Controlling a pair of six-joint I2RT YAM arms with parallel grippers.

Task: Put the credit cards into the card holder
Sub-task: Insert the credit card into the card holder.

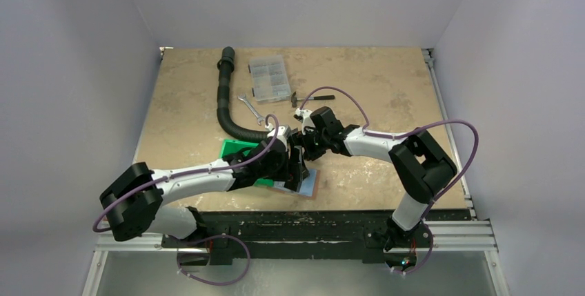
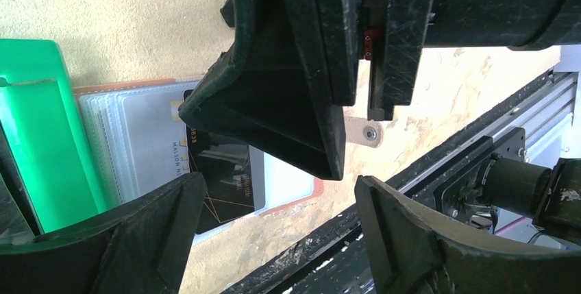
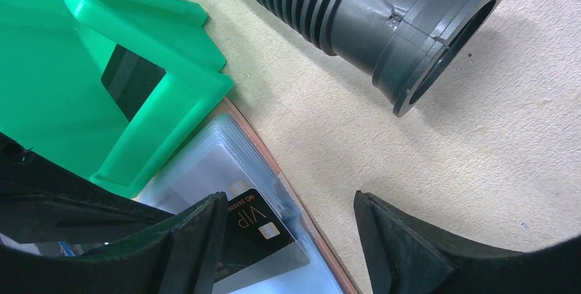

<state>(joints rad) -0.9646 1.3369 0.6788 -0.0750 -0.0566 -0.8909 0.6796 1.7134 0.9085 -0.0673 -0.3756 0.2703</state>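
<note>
**Card holder** (image 1: pixel 312 184). Open flat near the near edge of the table (image 1: pixel 386 103), just right of the green bin (image 1: pixel 238 150). Clear sleeves face up, with a reddish rim showing around them. Touching the bin or tucked slightly under it; cannot tell which.

**Black card** (image 2: pixel 226 188). Partly inside a sleeve, with both ends within the stack's edges. Gold lettering and chip legible in the right wrist view.

**Left gripper** (image 2: pixel 277 194). Jaws apart, nothing between them. Low over the near side of the holder.

**Right gripper** (image 3: pixel 289 201). Jaws apart, empty. One finger (image 3: pixel 199 239) lying over the black card, close against the left gripper.

**Step in hand (judged).** Seating the black card fully in its sleeve.

**Handling notes.**
- Push on the exposed end, straight along the sleeve, not across it.
- Keep the card flat, since a tilted push would likely buckle the thin plastic or jam a corner.
- Pin the holder with the other gripper, or use the bin as a backstop, so that the holder does not slide.
- Move slowly, as both grippers are crowded over one small spot.
- Stop once the card's edge is level with the sleeve mouth.
</note>
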